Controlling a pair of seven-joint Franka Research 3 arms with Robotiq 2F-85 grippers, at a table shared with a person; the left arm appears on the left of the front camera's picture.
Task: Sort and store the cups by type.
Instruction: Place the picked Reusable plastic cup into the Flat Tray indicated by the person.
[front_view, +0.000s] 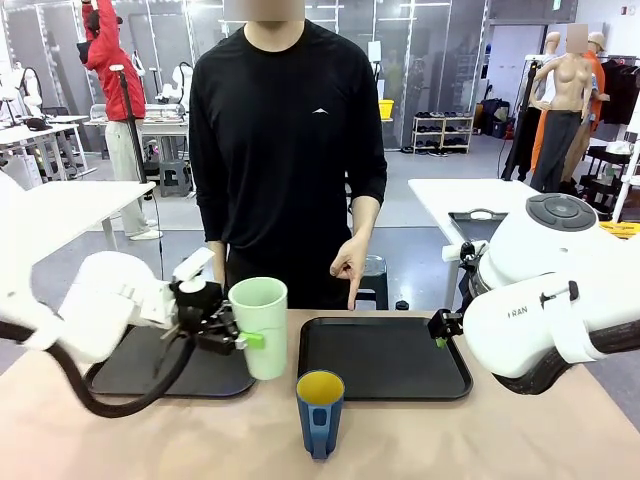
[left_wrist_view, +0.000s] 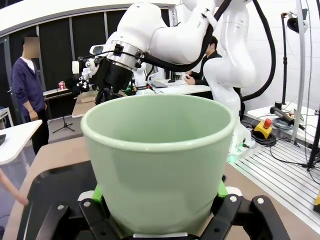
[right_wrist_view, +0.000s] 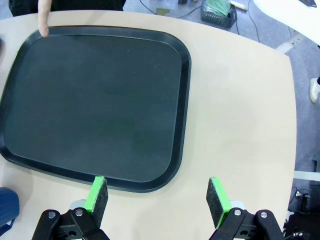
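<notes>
Left of the wide black plastic tray (front_view: 385, 358) at mid-table, my left gripper (front_view: 240, 338) pinches the tall pale mint-green plastic tumbler (front_view: 259, 325) from 2 sides, green pads (left_wrist_view: 97, 192) pressed against its lower wall. I judge this low side grip is meant to hold the tumbler upright and leave its mouth free, ready for standing it on a tray.

The short dark blue cup with yellow inside (front_view: 320, 412) stands upright on the table (front_view: 550, 440) just off the tray's near left corner, untouched. My right gripper (right_wrist_view: 156, 192) hangs over the tray's near right corner, fingers spread wide with nothing between them. I judge it is kept free for that blue cup.

Above the tray's far left edge the person's hand (front_view: 350, 265) points a forefinger (right_wrist_view: 44, 17) downward. I take it as marking this tray as a destination, though I cannot tell for which of the 2 cups. A second black tray (front_view: 150, 378) lies left of the tray, beyond the tumbler.

From the front the tumbler overlaps the second tray's rim, but it is lifted clear of the table. My left arm covers part of that second tray. The blue cup's near side is hard to read, and my right wrist camera catches just a sliver of it.
</notes>
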